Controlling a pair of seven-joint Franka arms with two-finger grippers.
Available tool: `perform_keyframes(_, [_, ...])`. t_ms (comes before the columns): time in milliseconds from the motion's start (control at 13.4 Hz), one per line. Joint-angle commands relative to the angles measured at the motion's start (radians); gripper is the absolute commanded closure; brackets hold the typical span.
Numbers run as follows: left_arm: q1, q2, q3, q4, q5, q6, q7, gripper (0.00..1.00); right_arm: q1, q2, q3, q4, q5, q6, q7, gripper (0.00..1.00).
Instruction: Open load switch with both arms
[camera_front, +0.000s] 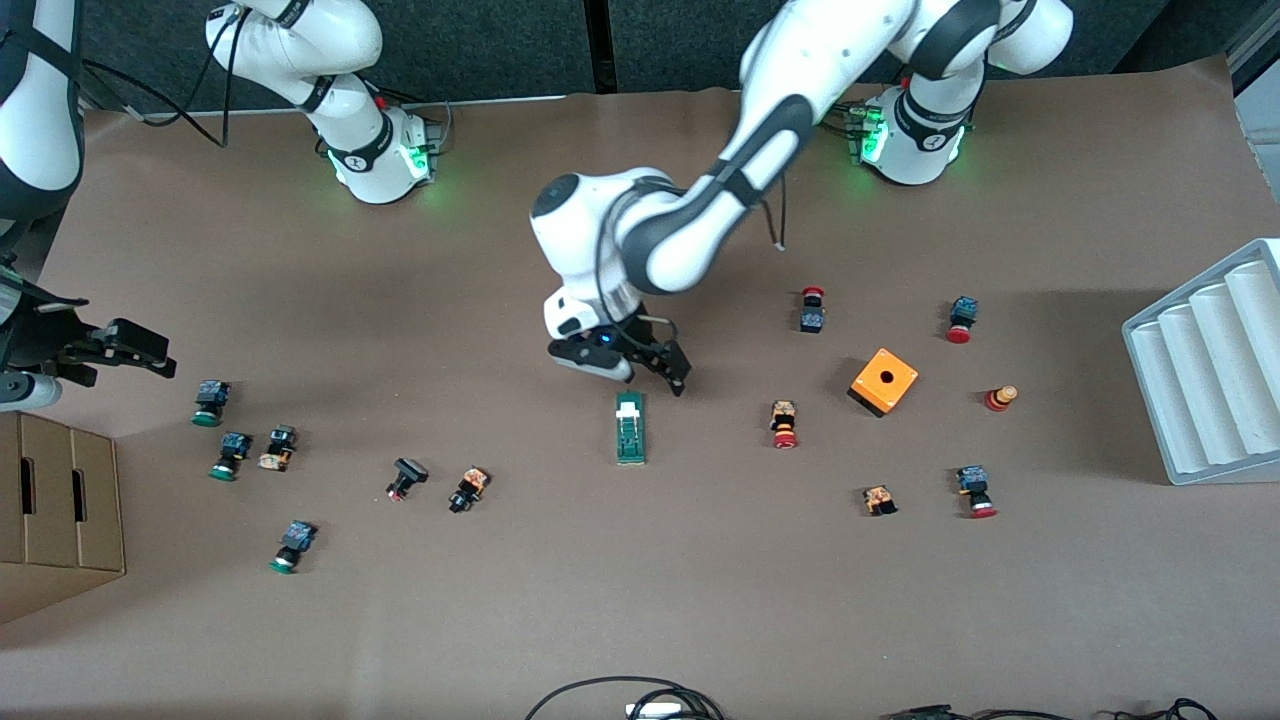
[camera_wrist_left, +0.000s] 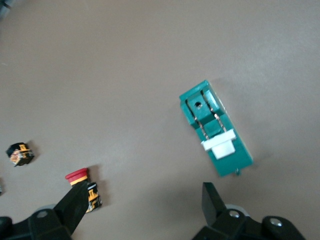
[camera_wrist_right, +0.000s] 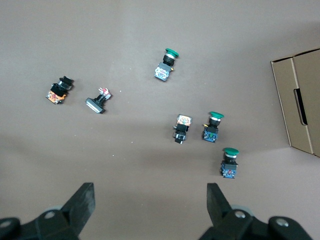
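Observation:
The load switch is a narrow dark-green block with a white lever piece, and it lies flat in the middle of the table. My left gripper hangs open over bare table just off the switch's white-lever end, not touching it. In the left wrist view the switch lies ahead of the open left gripper, nearer one finger, and nothing is between the fingers. My right gripper hangs open over the right arm's end of the table. It holds nothing.
Small green-capped push buttons lie under the right gripper, beside a cardboard box. Red-capped buttons, an orange cube with a hole and a white ridged tray lie toward the left arm's end. Two dark buttons lie beside the switch.

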Motion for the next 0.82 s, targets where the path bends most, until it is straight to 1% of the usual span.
perform_keyframes(0, [0.107,-0.066,-0.012,-0.021,-0.231,-0.059,0.159,0.00,0.007,-0.028,-0.006,-0.023,-0.023,0.017,-0.007,0.00])
perform_keyframes(75, [0.133,-0.091,-0.012,-0.022,-0.288,-0.093,0.202,0.00,0.004,-0.028,-0.006,-0.021,-0.023,0.019,-0.007,0.00])
perform_keyframes(150, [0.158,-0.119,-0.009,-0.022,-0.308,-0.135,0.232,0.00,0.001,-0.026,-0.006,-0.016,-0.023,0.022,-0.006,0.00])
perform_keyframes(374, [0.271,-0.181,-0.012,-0.021,-0.331,-0.234,0.282,0.00,0.000,-0.014,-0.006,0.002,-0.023,0.022,-0.001,0.00])
perform_keyframes(524, [0.358,-0.220,-0.012,-0.022,-0.362,-0.277,0.354,0.00,-0.002,-0.011,-0.006,0.007,-0.023,0.019,-0.007,0.00])
perform_keyframes(748, [0.492,-0.288,-0.011,-0.022,-0.368,-0.341,0.480,0.00,0.003,-0.008,-0.006,0.007,-0.022,0.023,-0.007,0.00])
